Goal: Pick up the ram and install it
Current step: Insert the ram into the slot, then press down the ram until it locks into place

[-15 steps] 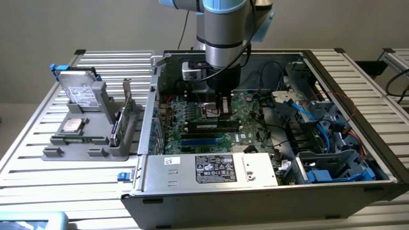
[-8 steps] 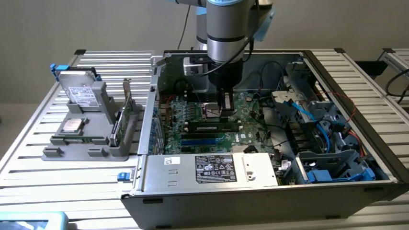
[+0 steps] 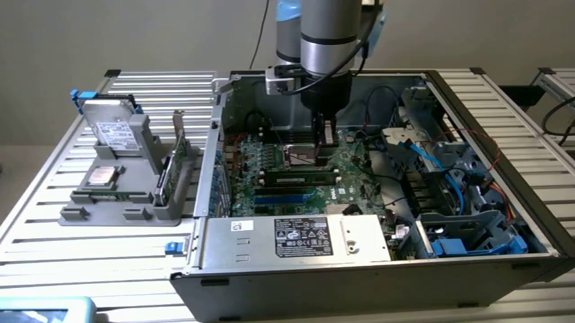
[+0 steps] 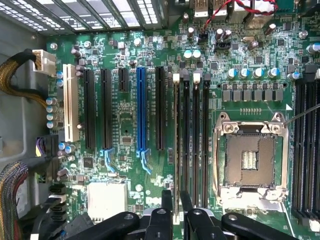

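Observation:
The ram [image 3: 301,180] is a long dark stick with black chips, standing in the memory slot farthest from the empty processor socket [image 3: 301,156] inside the open computer case. In the wrist view the ram [image 4: 177,150] is a thin edge-on strip running along that slot. My gripper [image 3: 324,141] hangs above the motherboard, over the slot area. Seen from the wrist, the gripper [image 4: 176,205] has its two black fingers [image 4: 166,205] a narrow gap apart, in line with the stick. I see nothing held between them.
The case walls [image 3: 220,134] surround the board. A metal power supply box [image 3: 297,235] sits at the front, with blue and black cables [image 3: 431,161] on the exterior view's right. A grey fixture [image 3: 126,182] outside the case holds a green bracket card [image 3: 179,145] and a silver chip [image 3: 101,176].

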Controlling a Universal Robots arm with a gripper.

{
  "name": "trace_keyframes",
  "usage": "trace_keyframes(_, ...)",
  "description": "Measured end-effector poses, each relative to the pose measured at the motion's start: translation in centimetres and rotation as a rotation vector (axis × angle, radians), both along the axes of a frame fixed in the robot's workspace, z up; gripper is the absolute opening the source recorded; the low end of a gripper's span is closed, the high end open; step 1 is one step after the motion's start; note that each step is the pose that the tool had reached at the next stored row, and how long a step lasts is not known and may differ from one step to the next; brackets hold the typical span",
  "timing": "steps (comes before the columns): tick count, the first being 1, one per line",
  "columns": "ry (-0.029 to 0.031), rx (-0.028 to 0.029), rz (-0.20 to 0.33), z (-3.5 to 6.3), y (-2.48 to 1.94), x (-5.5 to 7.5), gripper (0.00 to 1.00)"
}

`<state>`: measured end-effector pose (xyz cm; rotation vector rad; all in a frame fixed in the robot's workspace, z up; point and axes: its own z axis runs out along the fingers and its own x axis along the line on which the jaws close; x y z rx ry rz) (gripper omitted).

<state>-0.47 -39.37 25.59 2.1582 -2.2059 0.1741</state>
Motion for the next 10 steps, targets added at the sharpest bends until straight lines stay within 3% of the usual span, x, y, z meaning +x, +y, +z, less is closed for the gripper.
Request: trace_keyframes(10, 0.0012, -0.0001, 0.0, 0.0, -0.01, 0.02, 0.2)
